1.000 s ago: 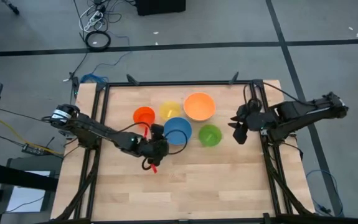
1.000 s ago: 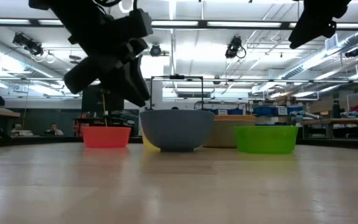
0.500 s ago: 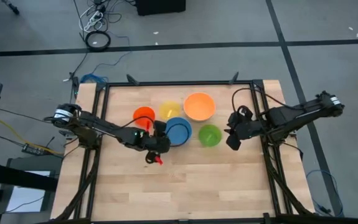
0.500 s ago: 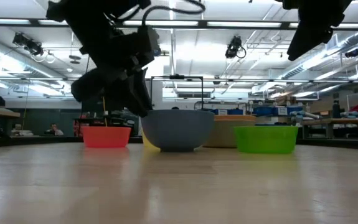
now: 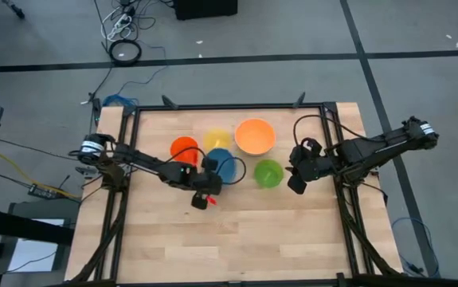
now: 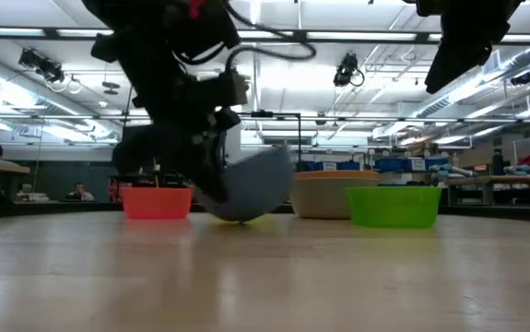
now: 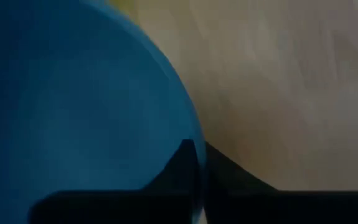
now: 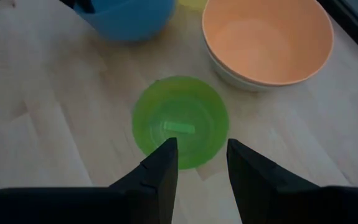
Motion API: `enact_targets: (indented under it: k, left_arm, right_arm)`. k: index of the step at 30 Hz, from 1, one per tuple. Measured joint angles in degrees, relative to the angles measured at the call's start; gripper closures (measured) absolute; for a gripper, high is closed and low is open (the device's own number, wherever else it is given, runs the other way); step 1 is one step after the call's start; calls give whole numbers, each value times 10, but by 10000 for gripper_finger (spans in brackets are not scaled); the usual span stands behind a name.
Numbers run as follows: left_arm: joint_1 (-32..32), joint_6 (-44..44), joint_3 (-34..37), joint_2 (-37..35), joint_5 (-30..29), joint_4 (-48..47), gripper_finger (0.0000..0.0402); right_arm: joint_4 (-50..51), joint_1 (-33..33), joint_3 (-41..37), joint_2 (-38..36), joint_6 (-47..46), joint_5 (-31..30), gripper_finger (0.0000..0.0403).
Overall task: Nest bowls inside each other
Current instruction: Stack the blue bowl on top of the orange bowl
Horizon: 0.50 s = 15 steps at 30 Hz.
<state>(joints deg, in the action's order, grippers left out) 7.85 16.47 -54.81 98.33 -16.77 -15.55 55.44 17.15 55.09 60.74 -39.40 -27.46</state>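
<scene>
The blue bowl (image 5: 227, 163) stands tipped mid-table, with my left gripper (image 5: 209, 177) shut on its near-left rim. The small red-orange bowl (image 5: 184, 148) is to its left, the yellow bowl (image 5: 217, 141) just behind it, and the light orange bowl (image 5: 254, 136) at the back right of the group. The green bowl (image 5: 268, 173) rests upright on its base, right of the blue one. My right gripper (image 8: 200, 165) hovers open above the green bowl's (image 8: 180, 121) right side, touching nothing. My left gripper has the blue bowl's rim (image 7: 198, 163) between its fingers, one finger inside the bowl (image 7: 180, 155) and one outside. The fingers come slanting down from the table's left and near side. The bowl (image 6: 251, 184) sits tilted, the side away from the fingers raised and its underside on the table.
The bowls cluster in the table's far middle. The near half of the wooden table (image 5: 236, 239) is bare board. A dark metal frame (image 5: 229, 106) runs round the table's edges. The room behind shows benches and a seated person at the far left.
My left gripper has sunk and moved right onto the blue bowl's rim and shut on it. The bowl, level before, now stands tipped. My right gripper has moved left and a little down, toward the green bowl, still open.
</scene>
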Motion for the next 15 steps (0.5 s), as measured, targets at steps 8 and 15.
enact_targets:
  k: [8, 15]
  left_arm:
    - [30, 73, -83, -24, -88, 26, 396]
    - [-72, 140, -207, -15, -20, 25, 397]
  right_arm:
    - [0, 0, 0, 1, 0, -10, 277]
    - [0, 0, 0, 1, 0, -13, 277]
